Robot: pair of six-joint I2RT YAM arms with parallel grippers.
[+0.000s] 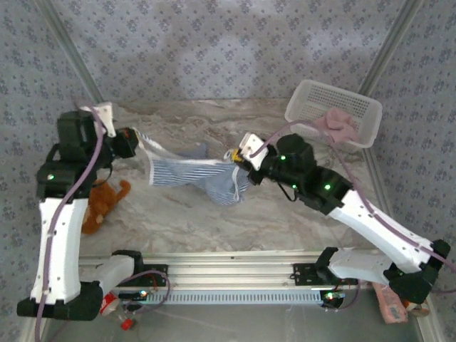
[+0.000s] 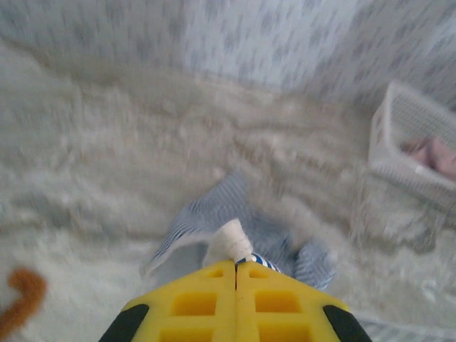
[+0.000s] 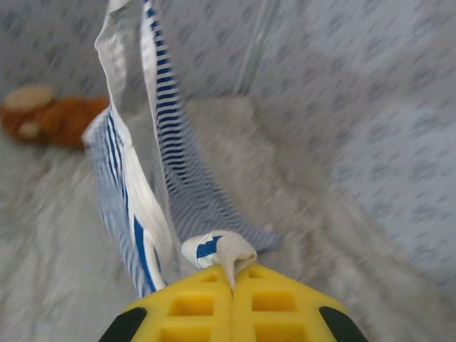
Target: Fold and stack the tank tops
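Observation:
The striped navy-and-white tank top point(image 1: 203, 176) hangs stretched between my two grippers above the table. My left gripper point(image 1: 140, 144) is shut on its white strap at the left end; the wrist view shows the white trim point(image 2: 234, 242) pinched at my yellow fingertips point(image 2: 236, 265). My right gripper point(image 1: 241, 169) is shut on the other end, with a fold of white trim point(image 3: 224, 251) caught between its tips point(image 3: 232, 276) and the striped cloth point(image 3: 167, 135) trailing up and away. The pink tank top point(image 1: 340, 125) lies bunched in the white basket point(image 1: 308, 100) at the back right.
A brown plush toy point(image 1: 103, 203) lies on the marble-patterned table point(image 1: 178, 228) at the left, near my left arm. Patterned walls close in the back and both sides. A metal rail point(image 1: 235, 274) runs along the near edge.

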